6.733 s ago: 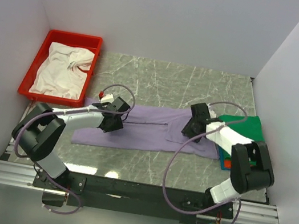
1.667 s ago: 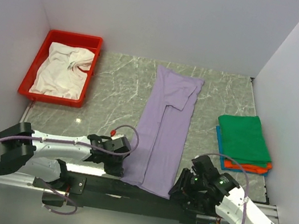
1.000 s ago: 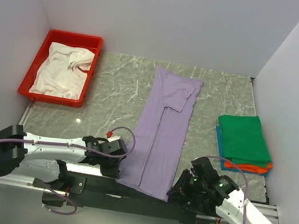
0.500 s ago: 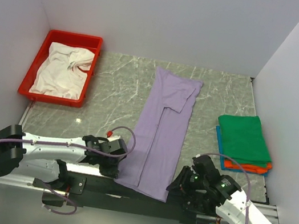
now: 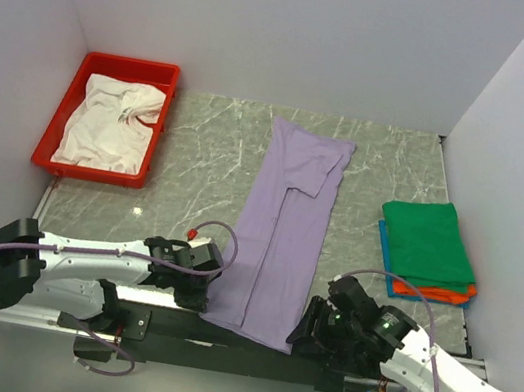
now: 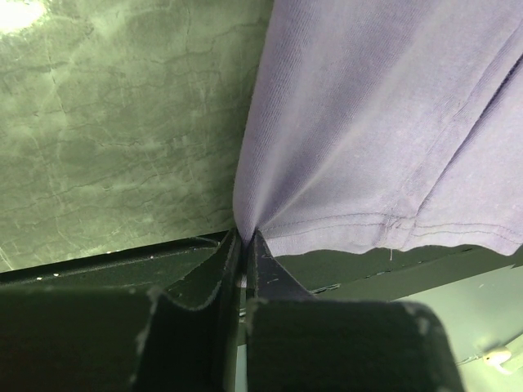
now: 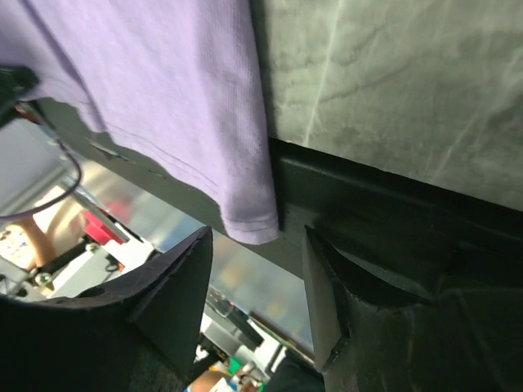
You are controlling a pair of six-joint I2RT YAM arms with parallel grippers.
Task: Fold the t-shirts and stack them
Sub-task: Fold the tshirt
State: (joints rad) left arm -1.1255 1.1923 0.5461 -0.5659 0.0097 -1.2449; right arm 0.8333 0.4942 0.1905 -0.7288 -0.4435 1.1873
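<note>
Near edge of the table (image 5: pixel 200 145): the near hem of the lavender t-shirt (image 5: pixel 281 230) hangs over it, between the two arm bases.
Shirt's long axis: near to far, a narrow strip folded lengthwise down the middle of the table, with a sleeve flap doubled over at the far end.
Left claw (image 6: pixel 243 245): narrow, pinched on the near-left corner of the hem; the cloth puckers into the closed tips.
Right claw (image 7: pixel 257 245): jaws stand apart; the near-right hem corner hangs loose between them, touching neither that I can see.
Which way from the claws: the whole strip lies away toward the far side, one claw at each near corner, so both are equally close to the hem.
Likely next move: carrying the near hem toward the far end to halve the length; for that the right claw would need a hold on its corner first.
Folded stack (image 5: pixel 427 248): at the right, green on top, nearer the right arm.
White t-shirt (image 5: pixel 107 123): crumpled in the red tray (image 5: pixel 162 118), far left.
</note>
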